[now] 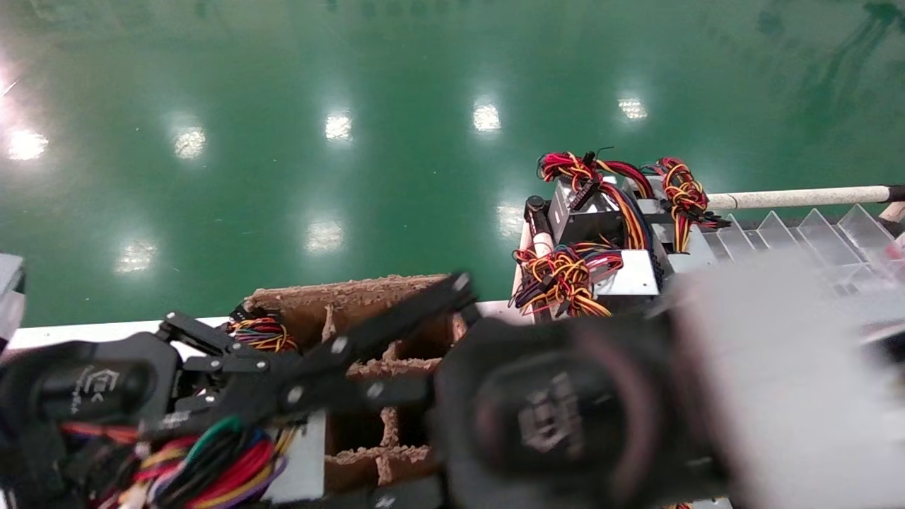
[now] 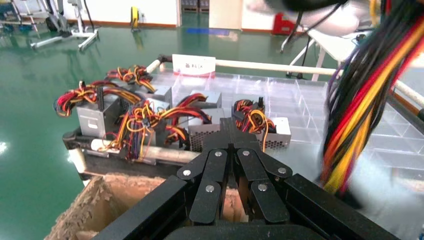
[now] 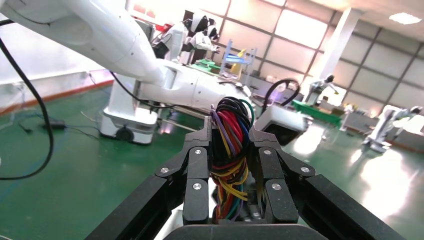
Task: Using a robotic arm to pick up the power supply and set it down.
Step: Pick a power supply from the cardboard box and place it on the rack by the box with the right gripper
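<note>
Your right end effector (image 3: 231, 137) clamps the power supply (image 1: 300, 459) by floppy wires alone; expect the heavy box to swing. Left end effector (image 2: 230, 131) is clenched, empty.

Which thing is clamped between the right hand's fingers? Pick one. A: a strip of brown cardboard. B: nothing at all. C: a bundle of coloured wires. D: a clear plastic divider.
C: the right wrist view shows the right hand shut on the wire bundle of red, yellow, purple and green strands, running up between its fingers.
</note>
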